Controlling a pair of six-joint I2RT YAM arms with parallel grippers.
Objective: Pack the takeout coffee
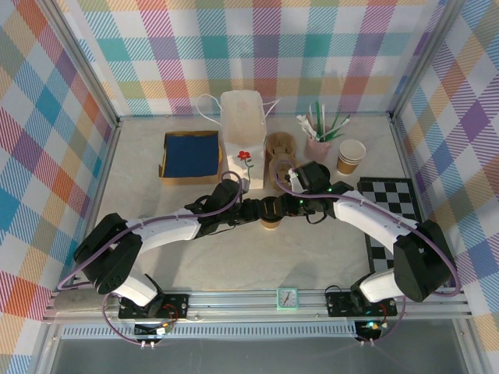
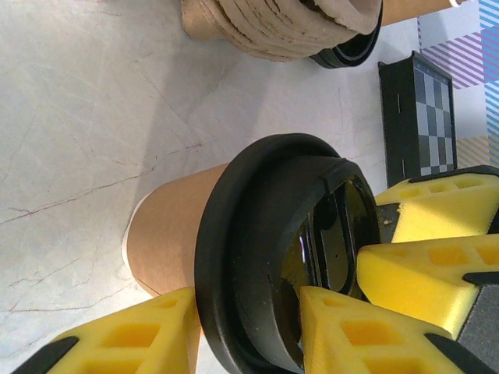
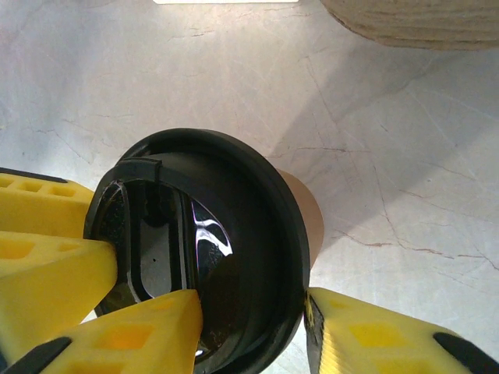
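Observation:
The takeout coffee, a brown paper cup with a black lid, stands on the table mid-front, between both arms. My left gripper reaches it from the left. In the left wrist view this gripper pinches the lid's rim, one yellow finger outside the rim and one on the lid's top. My right gripper comes from the right. In the right wrist view it grips the lid's opposite rim the same way, with the cup wall behind.
The white flowered paper bag stands open behind the cup, with a stack of brown cup trays beside it. A blue-lined box lies back left. A pink cup of straws, a stack of lidless cups and a checkered board are to the right.

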